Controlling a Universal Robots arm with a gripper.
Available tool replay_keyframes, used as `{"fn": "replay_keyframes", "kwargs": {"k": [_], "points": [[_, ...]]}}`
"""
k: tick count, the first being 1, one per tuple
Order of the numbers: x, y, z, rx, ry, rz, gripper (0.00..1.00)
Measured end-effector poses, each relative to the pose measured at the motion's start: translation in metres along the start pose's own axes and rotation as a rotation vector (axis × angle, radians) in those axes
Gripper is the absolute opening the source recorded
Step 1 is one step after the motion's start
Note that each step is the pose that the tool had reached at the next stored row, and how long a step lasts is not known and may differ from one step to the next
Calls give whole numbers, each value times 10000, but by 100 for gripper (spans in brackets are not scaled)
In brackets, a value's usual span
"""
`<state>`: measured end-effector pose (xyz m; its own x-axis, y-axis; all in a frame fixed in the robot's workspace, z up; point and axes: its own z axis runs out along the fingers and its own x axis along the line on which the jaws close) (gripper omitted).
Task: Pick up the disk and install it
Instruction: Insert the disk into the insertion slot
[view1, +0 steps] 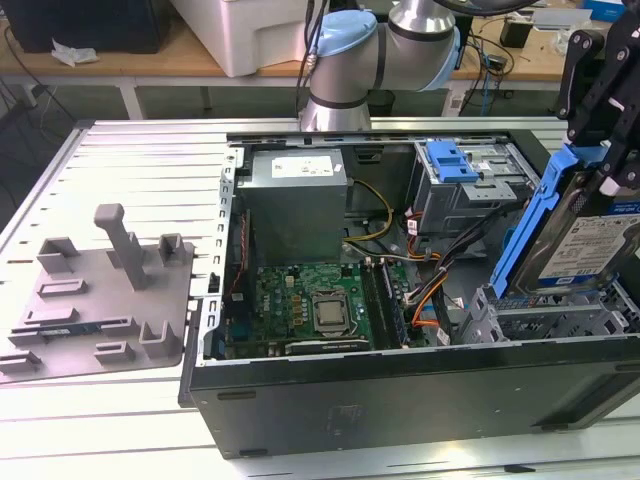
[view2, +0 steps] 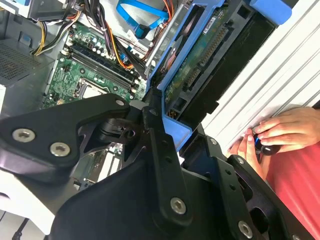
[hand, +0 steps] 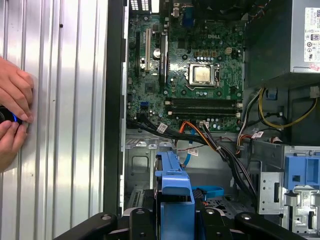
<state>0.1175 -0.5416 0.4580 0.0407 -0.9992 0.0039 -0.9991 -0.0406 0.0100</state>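
The disk is a silver drive with a white-and-blue label in a blue plastic carrier. It hangs tilted, nearly on edge, over the drive bay at the exterior view's right end of the open computer case. My gripper is shut on its upper end, black linkages on both sides of the carrier. The second wrist view looks along the disk's green circuit-board underside, with a black finger pressed against the blue frame. In the first wrist view the carrier's blue edge sits between my gripper's black fingers, above the bay floor.
Inside the case are a motherboard, a grey power supply, cable bundles and a second blue caddy. A grey fixture plate lies on the ribbed table at the exterior view's left. A person's hands rest beside the case.
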Motion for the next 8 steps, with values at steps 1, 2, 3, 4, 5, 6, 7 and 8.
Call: {"fn": "replay_keyframes", "kwargs": {"k": [1,2,3,4,5,6,7,8], "points": [[1,-1,1,0,3,10,37],[2,-2,2,0,4,18,37],[2,-2,3,0,3,27,37],[1,-2,4,-1,2,28,37],[2,-2,4,0,2,29,37],[1,-2,4,0,2,29,37],[2,-2,4,0,2,30,37],[1,-2,5,0,2,29,37]]}}
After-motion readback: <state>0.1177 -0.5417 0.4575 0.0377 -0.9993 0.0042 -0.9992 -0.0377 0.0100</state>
